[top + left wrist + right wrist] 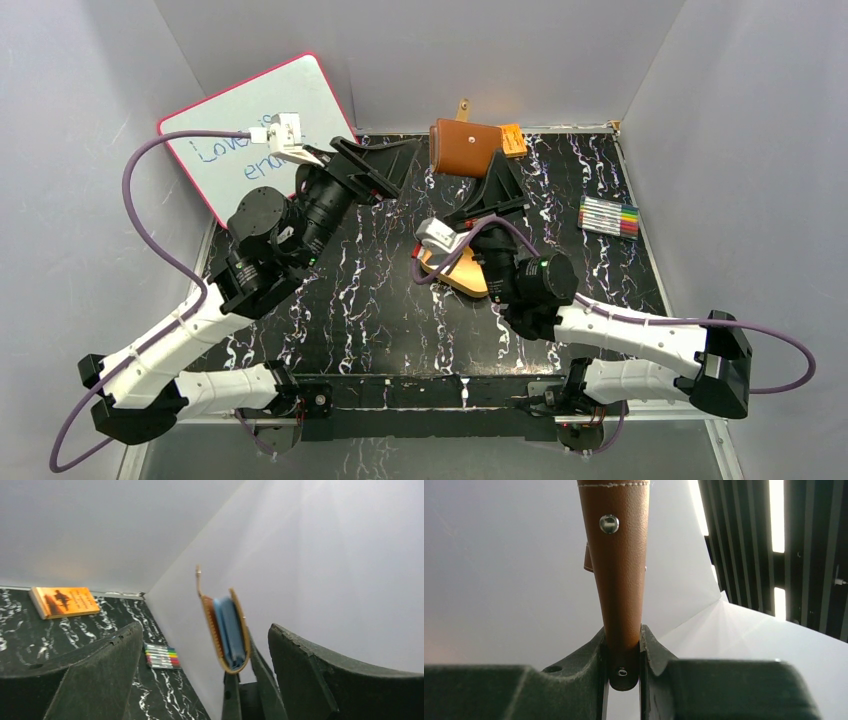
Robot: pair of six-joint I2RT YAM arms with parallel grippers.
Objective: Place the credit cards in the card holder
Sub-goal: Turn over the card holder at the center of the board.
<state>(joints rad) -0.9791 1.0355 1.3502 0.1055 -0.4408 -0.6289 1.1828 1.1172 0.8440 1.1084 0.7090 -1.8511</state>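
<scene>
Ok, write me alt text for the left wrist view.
A brown leather wallet, seen edge-on and open with blue cards inside, is pinched from below by the right hand. The open left hand frames it with two dark fingers. Behind, an orange book and a pack of markers lie on the black marble table.

Between the wide-spread left fingers [100, 675], the card holder [215, 630] stands edge-on, blue credit cards [230, 630] inside; an orange book [65, 601] and markers [161, 656] lie along the surface's [20, 635] far edges.

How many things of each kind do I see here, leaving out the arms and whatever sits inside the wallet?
Whiteboard: 1
Wallet: 1
Book: 1
Marker pack: 1
Tray: 1
Total: 5
</scene>
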